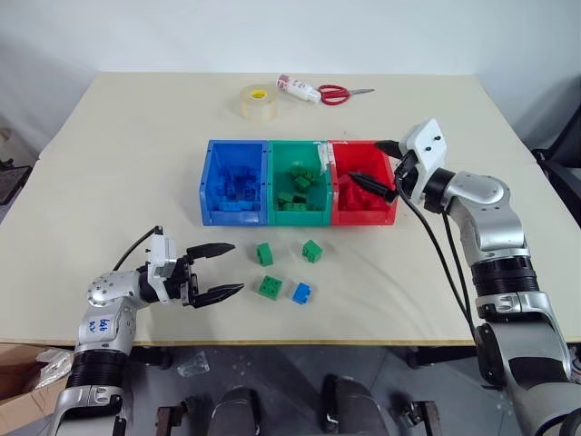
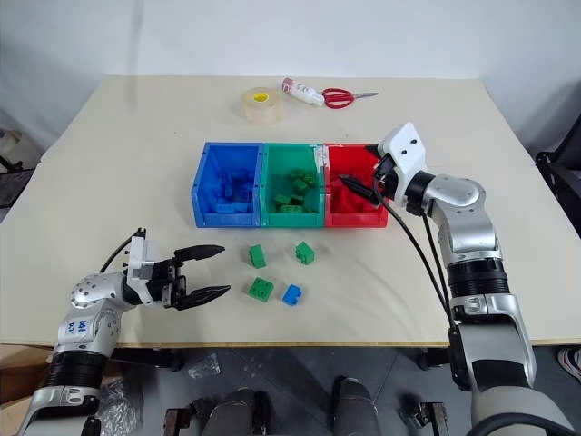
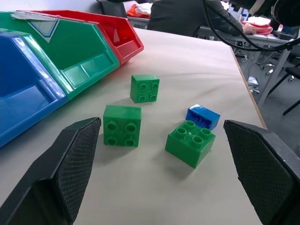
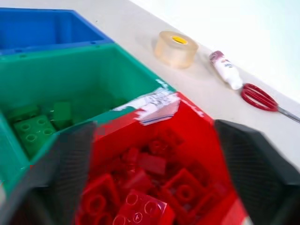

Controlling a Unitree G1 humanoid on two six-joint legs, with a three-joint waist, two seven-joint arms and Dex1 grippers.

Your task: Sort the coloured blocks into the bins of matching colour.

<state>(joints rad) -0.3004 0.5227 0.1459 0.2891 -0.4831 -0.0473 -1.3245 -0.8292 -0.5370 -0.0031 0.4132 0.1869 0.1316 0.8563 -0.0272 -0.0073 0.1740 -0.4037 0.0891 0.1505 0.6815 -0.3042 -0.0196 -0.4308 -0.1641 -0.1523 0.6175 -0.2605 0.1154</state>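
Three bins stand joined in a row mid-table: blue (image 1: 231, 218), green (image 1: 300, 218) and red (image 1: 363, 218), each with blocks of its own colour inside. In front of them three green blocks (image 1: 264, 253) (image 1: 311, 251) (image 1: 270, 287) and one blue block (image 1: 301, 292) lie loose on the table. My left gripper (image 1: 218, 270) hovers open just left of these, nothing between its fingers. Over the red bin my right gripper (image 1: 366, 161) is open and empty, with red blocks (image 4: 154, 187) below it.
A clear tape roll (image 1: 258, 101), a glue bottle (image 1: 298, 87) and red scissors (image 1: 338, 94) lie at the far side of the table. The table's front edge (image 1: 290, 342) runs close in front of the loose blocks. A person (image 3: 178, 14) is in the background past the table.
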